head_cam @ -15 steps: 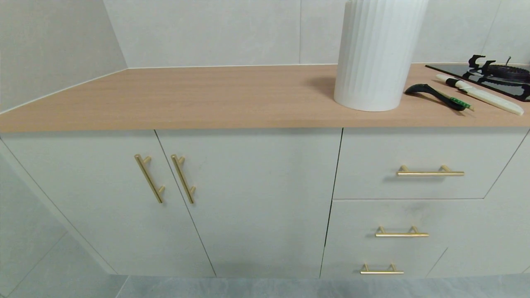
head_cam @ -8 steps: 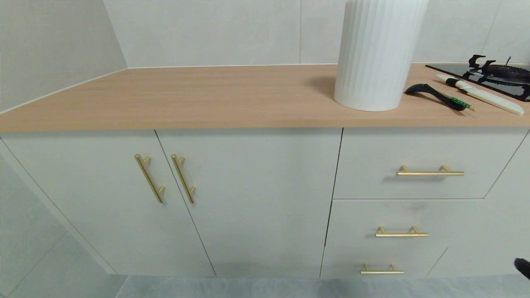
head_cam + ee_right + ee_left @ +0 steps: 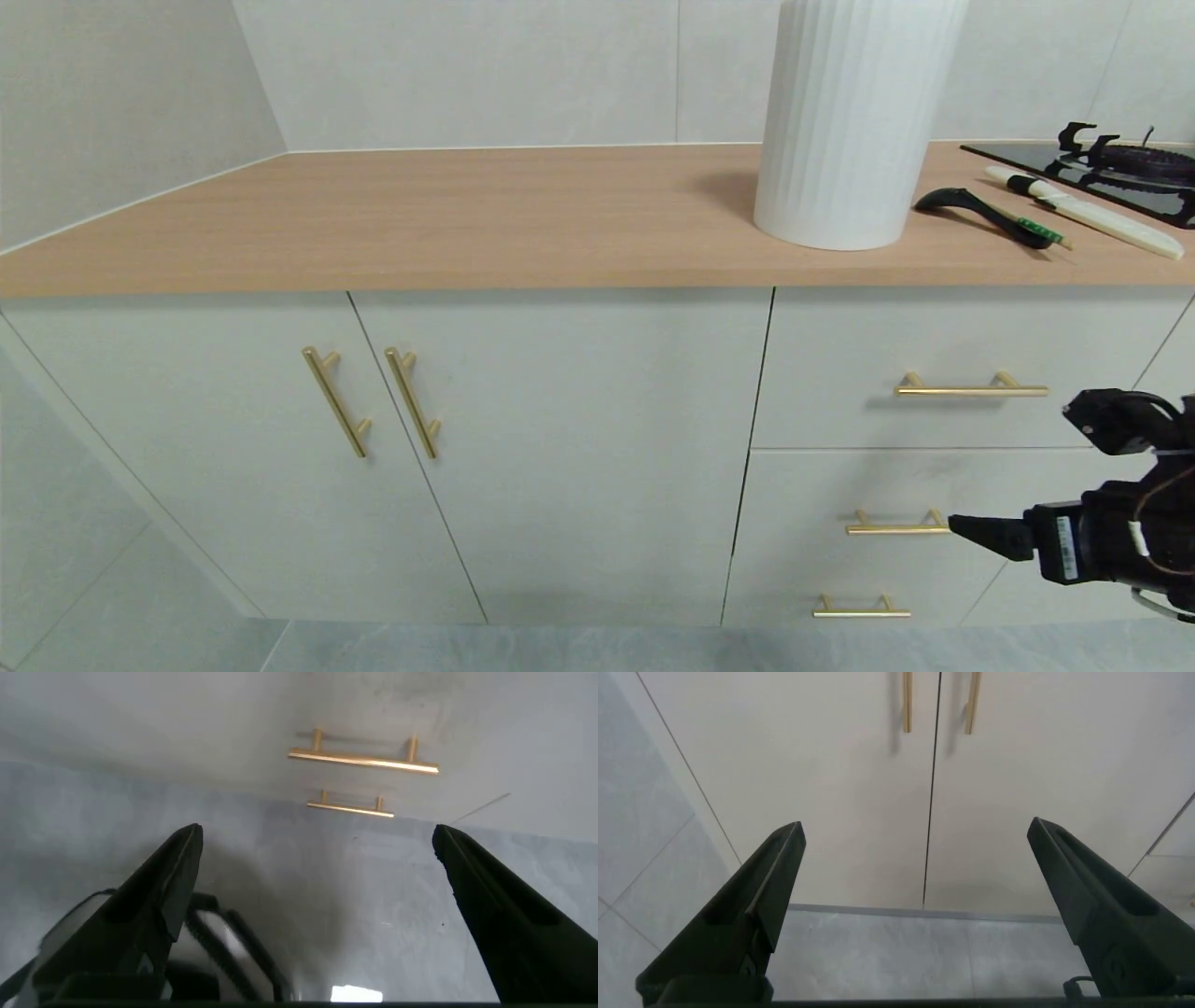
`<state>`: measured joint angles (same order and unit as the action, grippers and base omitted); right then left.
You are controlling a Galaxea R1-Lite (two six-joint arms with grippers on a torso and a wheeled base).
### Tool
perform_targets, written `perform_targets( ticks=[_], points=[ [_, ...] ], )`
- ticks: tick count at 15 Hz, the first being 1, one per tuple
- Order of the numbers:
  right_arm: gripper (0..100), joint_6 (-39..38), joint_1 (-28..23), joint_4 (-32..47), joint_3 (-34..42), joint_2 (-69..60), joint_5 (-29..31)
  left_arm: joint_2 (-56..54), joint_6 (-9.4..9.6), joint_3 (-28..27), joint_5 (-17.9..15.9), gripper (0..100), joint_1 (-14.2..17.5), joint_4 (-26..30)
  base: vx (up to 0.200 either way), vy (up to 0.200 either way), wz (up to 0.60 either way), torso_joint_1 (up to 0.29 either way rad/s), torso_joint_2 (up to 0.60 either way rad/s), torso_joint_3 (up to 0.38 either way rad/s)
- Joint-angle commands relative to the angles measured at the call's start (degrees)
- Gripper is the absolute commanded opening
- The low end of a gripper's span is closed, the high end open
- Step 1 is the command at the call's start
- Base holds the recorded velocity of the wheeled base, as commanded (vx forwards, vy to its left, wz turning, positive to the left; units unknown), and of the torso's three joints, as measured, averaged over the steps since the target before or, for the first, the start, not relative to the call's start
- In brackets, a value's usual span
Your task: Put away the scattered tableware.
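Tools: my left gripper (image 3: 915, 826) spread, facing cabinet doors (image 3: 1046, 784) | my right gripper (image 3: 316, 835) spread, near drawer handles (image 3: 363, 761) | black spoon (image 3: 985, 219) and white knife (image 3: 1083, 213) on countertop (image 3: 467, 215) beside ribbed canister (image 3: 845, 121).

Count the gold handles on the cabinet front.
5: left door handle, right door handle, top drawer handle, middle drawer handle and bottom drawer handle, stacked at right. None seem hidden.

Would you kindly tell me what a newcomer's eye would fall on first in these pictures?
A tall white ribbed container stands on the wooden countertop, toward its right. Just right of it lie a black utensil and a white knife, near the hob. Lower right, the right gripper hangs open in front of the gold-handled drawers.
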<state>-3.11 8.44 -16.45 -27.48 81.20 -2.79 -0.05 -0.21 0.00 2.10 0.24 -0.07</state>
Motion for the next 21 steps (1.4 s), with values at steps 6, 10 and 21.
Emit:
perform_targets(
  ticks=[6,10,21],
  points=[
    [100,0.1,-1.3,-15.6,4.5,20.0,4.3,0.0,-0.06,0.0,0.0,100,0.0,0.0,0.000,0.000,0.00,0.000,0.00,0.000],
    [100,0.2,-1.6,-34.9,8.8,30.7,7.0,0.0,0.03,0.0,0.0,100,0.0,0.0,0.000,0.000,0.00,0.000,0.00,0.000],
    [100,-0.1,-1.8,-64.5,9.4,49.7,13.5,0.0,-0.06,0.0,0.0,100,0.0,0.0,0.000,0.000,0.00,0.000,0.00,0.000]
  ],
)
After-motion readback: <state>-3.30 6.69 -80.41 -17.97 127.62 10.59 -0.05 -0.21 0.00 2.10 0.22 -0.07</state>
